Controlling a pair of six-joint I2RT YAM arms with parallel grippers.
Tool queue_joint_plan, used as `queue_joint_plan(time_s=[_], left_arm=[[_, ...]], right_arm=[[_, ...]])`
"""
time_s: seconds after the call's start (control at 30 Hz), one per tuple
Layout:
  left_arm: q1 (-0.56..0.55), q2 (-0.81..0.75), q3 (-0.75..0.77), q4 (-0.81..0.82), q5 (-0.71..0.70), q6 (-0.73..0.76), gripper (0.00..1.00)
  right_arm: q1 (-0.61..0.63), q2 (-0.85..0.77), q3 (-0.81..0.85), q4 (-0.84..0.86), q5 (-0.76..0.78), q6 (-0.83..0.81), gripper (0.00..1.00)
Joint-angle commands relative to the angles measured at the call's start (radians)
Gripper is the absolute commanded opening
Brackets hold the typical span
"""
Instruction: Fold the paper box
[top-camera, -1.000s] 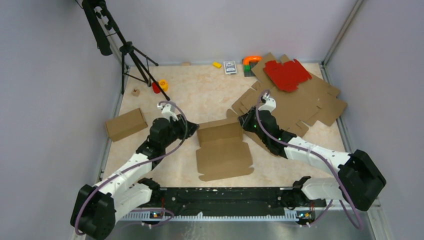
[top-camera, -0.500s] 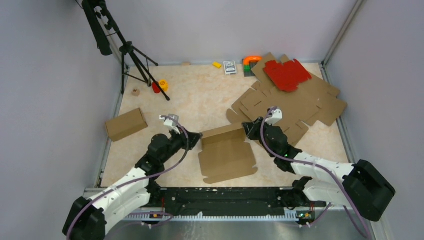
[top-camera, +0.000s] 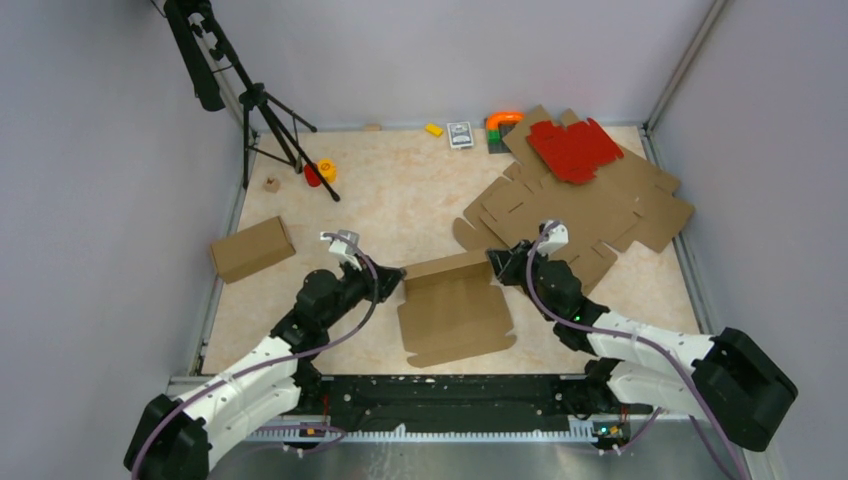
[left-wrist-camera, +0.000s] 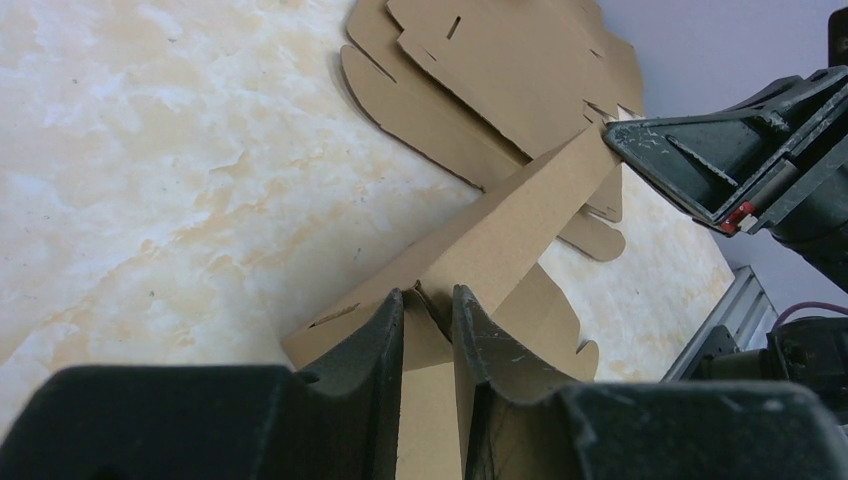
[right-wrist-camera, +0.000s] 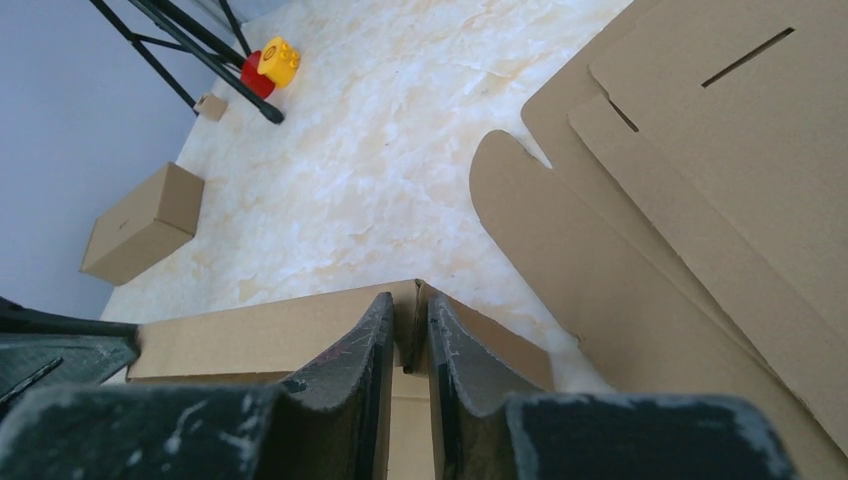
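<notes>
Marbled worktop (top-camera: 400, 190) carries the paper box (top-camera: 455, 315) near the arm bases, its rear wall raised. The left end effector (top-camera: 398, 277) pinches that wall's left end, the right end effector (top-camera: 495, 262) its right end. Flat cardboard sheets (top-camera: 590, 205) and a red sheet (top-camera: 573, 148) lie beyond.

The top camera looked steeply down from above and behind the arm bases, far enough to take in the whole table (top-camera: 400, 190). Each wrist camera sat low and near the cardboard, the left one facing right across the surface and the right one facing left toward the tripod (right-wrist-camera: 230, 75). All three shared the raised back wall of the paper box (top-camera: 447, 268), and the left wrist view also caught the right gripper (left-wrist-camera: 625, 140).
</notes>
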Motion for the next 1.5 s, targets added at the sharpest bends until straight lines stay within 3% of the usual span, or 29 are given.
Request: queue_joint_plan(time_s=[0.0,1.1,1.27,1.47], left_arm=[[-0.032,0.003,-0.003,-0.085,0.098,-0.022,0.24],[-0.034,-0.026,0.046,-0.222,0.14,-0.028,0.25],[-0.034,-0.006,0.132,-0.341,0.061,-0.03,0.37],[-0.031,-0.006,0.247,-0.458,0.034,0.015,0.5]], right_arm=[[0.046,-0.04,-0.07,0.02,-0.167,0.031,0.15],[0.046,-0.11,-0.033,-0.127,-0.205,-0.017,0.19],[0.045,-0.113,0.064,-0.25,-0.2,-0.049,0.31],[0.041,-0.177,0.162,-0.42,-0.173,-0.078,0.77]])
